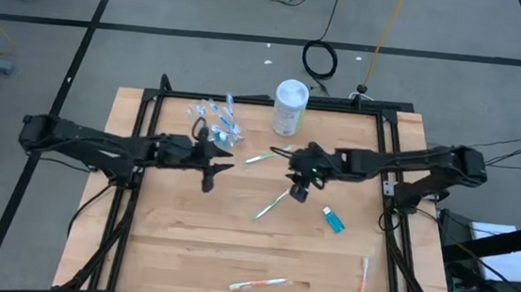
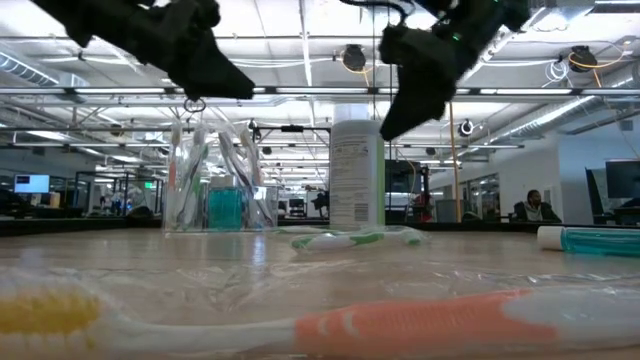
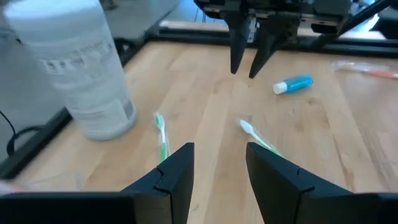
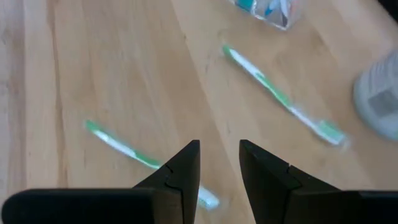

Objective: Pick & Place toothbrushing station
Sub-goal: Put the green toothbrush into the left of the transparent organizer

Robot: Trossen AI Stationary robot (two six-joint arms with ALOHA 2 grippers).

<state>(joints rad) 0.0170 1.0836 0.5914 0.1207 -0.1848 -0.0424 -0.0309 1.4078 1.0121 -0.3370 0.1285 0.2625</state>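
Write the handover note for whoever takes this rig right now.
Left hand: open, empty, in the air beside the clear cup.
Right hand: open, empty, above a green toothbrush mid-table.
Done: cup already holds some brushes and a teal tube.
Left: second green toothbrush near the white canister, loose teal tube, and two orange toothbrushes, one along the front edge, one at the front right.
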